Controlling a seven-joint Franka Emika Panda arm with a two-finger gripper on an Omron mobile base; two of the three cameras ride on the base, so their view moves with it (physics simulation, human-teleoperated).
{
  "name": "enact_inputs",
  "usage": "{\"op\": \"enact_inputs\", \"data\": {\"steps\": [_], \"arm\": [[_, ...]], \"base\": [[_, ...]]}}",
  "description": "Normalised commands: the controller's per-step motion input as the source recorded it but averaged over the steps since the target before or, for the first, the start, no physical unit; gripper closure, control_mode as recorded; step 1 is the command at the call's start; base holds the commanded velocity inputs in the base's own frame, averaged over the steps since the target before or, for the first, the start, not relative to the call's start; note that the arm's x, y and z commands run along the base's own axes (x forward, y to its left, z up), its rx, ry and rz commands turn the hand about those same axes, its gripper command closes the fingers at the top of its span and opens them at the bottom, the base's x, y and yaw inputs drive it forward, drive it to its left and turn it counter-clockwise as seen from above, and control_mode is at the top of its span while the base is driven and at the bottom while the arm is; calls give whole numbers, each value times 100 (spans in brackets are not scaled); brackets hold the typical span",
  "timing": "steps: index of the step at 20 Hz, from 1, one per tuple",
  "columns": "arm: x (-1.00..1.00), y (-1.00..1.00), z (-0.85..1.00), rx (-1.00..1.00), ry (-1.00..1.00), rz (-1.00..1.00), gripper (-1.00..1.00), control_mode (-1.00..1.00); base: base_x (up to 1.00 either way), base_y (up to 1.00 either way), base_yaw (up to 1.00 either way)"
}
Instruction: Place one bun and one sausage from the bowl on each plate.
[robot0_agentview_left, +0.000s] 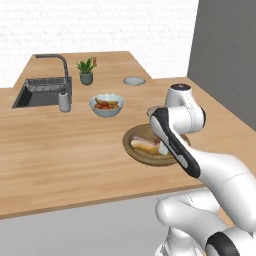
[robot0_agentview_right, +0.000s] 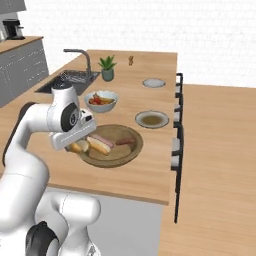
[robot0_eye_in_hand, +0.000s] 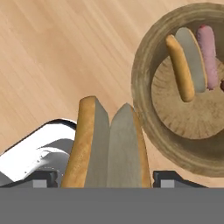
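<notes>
My gripper (robot0_eye_in_hand: 107, 178) is shut on a split golden-tan bun (robot0_eye_in_hand: 107, 146), which spans the gap between the two finger tips. The held bun (robot0_agentview_right: 78, 146) hangs just outside the rim of the brown wooden bowl (robot0_eye_in_hand: 144, 74), over the counter. Inside the bowl (robot0_agentview_right: 131, 150) lie another bun (robot0_eye_in_hand: 184, 65), a pinkish sausage (robot0_eye_in_hand: 207, 52) beside it and a brown sausage (robot0_agentview_right: 125, 141). One grey plate (robot0_agentview_right: 152, 119) sits right of the bowl, a second plate (robot0_agentview_right: 153, 83) farther back. My arm covers part of the bowl (robot0_agentview_left: 129, 137) in the left base view.
A pale fruit bowl (robot0_agentview_left: 106, 106) stands behind the wooden bowl. Farther back are a sink (robot0_agentview_left: 42, 92) with a tap, a soap dispenser (robot0_agentview_left: 64, 101) and a potted plant (robot0_agentview_left: 86, 71). The counter's right edge (robot0_agentview_right: 177, 120) drops off past the plates.
</notes>
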Motion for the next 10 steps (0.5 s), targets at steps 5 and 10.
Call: {"op": "enact_inputs", "data": {"steps": [5, 10], "arm": [[0, 0, 0, 0, 0, 0, 100, 100], [0, 0, 0, 0, 0, 0, 100, 100]], "base": [[-55, -84, -3], [10, -100, 0]]}}
